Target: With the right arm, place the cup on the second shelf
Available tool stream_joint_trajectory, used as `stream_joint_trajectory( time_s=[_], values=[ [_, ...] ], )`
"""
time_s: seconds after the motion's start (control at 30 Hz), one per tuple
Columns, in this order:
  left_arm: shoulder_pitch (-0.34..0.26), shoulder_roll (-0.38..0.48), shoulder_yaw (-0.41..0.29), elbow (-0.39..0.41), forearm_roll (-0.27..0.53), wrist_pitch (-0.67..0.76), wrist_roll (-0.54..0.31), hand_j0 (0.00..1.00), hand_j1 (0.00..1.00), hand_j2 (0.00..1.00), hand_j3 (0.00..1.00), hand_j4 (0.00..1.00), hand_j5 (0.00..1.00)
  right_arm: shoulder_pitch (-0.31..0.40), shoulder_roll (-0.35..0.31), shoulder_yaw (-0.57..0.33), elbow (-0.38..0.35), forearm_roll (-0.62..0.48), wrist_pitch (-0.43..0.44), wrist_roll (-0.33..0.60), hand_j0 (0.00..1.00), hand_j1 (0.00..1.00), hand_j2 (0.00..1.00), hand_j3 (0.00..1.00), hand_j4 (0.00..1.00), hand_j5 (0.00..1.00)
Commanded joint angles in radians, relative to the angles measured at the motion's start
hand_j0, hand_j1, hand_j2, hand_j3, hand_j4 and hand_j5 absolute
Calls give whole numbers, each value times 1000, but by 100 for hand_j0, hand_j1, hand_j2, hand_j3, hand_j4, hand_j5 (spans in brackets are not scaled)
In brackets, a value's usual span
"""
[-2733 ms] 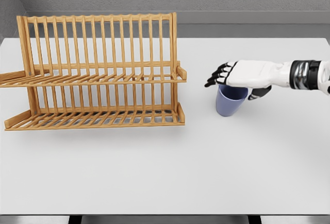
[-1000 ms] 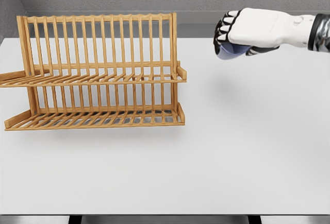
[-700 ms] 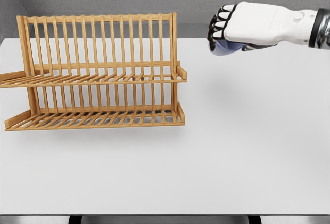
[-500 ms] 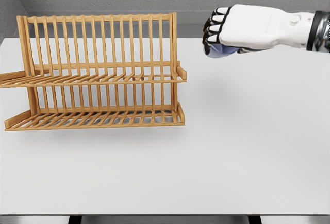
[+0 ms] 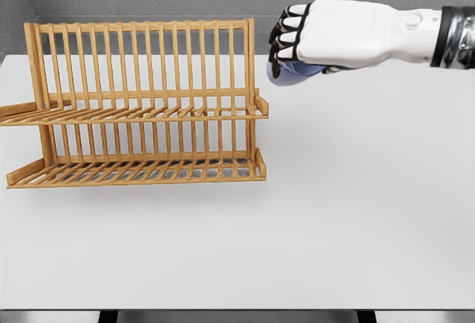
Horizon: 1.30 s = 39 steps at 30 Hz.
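Because the blue cup has to end up on the upper tier of the rack, it is being carried high above the table rather than slid across it, and only a sliver of its pale blue wall shows beneath the curled fingers of the right hand. That hand is closed around the cup from above, knuckles toward the camera, so most of the cup is hidden inside the grip and its tilt cannot be judged. Just to the hand's left and slightly below it stands the wooden dish rack, whose near end post reaches about the height of the knuckles; the hand is near it but not touching. The second shelf, a row of slats midway up the rack, lies lower than the hand and further left, so the cup seems held at a height meant to clear the end rail before descending. Under the hand the white table is well below. The left arm does not appear.
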Motion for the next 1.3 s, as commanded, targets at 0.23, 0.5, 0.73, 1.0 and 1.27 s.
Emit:
stream_joint_trajectory(
  time_s=[0.23, 0.5, 0.73, 1.0, 1.27],
  values=[
    [0, 0, 0, 0, 0, 0, 0, 100, 100, 100, 100, 100, 100, -15, 55, 5, 1, -43, -2, -1, 57, 57, 57, 57, 57, 57],
    [0, 0, 0, 0, 0, 0, 0, 100, 100, 100, 100, 100, 100, -21, 104, 51, 2, -44, -2, -1, 57, 57, 57, 57, 57, 57],
    [0, 0, 0, 0, 0, 0, 0, 100, 100, 100, 100, 100, 100, -21, 117, 96, 2, -44, -2, -1, 57, 57, 57, 57, 57, 57],
    [0, 0, 0, 0, 0, -1, 0, 100, 100, 100, 100, 100, 100, -18, 118, 131, 2, -43, -2, -1, 57, 57, 57, 57, 57, 57],
    [0, 0, 0, 0, 0, 0, 0, 100, 100, 100, 100, 100, 100, -18, 127, 142, 2, -41, -2, -1, 100, 100, 100, 100, 100, 100]
  ],
)
